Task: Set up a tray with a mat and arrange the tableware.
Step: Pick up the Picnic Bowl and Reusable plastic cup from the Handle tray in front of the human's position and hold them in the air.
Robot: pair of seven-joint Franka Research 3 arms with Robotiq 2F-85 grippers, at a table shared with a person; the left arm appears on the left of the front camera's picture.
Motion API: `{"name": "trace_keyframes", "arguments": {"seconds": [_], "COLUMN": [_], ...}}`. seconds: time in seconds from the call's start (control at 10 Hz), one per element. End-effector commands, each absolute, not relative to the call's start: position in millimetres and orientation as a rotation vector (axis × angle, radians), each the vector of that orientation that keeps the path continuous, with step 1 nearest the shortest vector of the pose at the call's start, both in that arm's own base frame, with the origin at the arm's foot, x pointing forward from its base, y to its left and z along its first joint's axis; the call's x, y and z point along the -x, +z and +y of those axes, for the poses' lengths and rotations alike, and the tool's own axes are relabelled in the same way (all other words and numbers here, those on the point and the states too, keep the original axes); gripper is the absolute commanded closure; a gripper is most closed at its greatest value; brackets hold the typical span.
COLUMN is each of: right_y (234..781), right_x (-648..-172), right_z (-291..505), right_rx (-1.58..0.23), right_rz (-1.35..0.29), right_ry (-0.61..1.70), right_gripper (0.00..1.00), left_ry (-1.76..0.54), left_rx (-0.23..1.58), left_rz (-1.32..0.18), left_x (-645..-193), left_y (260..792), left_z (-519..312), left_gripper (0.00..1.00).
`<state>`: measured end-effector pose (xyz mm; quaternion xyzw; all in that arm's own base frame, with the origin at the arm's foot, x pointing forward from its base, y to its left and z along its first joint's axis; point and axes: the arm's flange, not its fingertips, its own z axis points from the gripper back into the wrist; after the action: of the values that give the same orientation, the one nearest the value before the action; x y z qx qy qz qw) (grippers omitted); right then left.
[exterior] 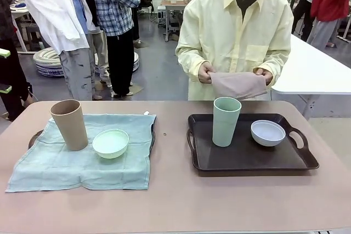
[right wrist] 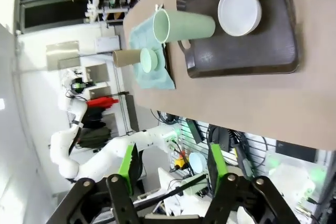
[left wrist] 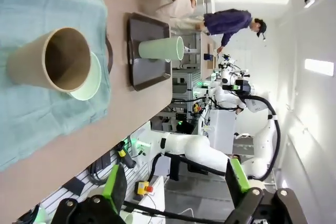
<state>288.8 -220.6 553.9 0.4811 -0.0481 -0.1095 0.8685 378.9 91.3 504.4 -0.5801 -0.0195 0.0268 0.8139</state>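
Front view has the mint cup (exterior: 226, 120) and white bowl (exterior: 267, 132) on the bare tray (exterior: 247, 160) while a person holds a mat (exterior: 239, 84), so the left claw (left wrist: 176, 174) and right claw (right wrist: 172, 156), both apart and empty, should lift them clear first, cup kept upright.

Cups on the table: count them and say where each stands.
2. The tan cup stands on the green cloth at the left; the green cup stands in the dark tray at the right.
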Motion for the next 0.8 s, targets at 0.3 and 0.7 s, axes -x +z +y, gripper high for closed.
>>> {"name": "trace_keyframes", "arguments": {"seconds": [0.3,0.7], "right_y": [553.9,553.9], "right_x": [-288.8,-288.8], "right_z": [-220.6,-220.6], "right_rx": [-1.007,-1.007], "right_rz": [-0.101,-0.101], "right_ry": [-0.229,-0.229], "right_gripper": [0.30,0.30], "left_ry": [0.069,0.069], "left_rx": [1.233,1.233], "left_rz": [-0.030,-0.030], "left_x": [-382.5,-382.5], "left_y": [497.1,497.1], "left_z": [89.6,89.6], "left_gripper": [0.00,0.00]}}
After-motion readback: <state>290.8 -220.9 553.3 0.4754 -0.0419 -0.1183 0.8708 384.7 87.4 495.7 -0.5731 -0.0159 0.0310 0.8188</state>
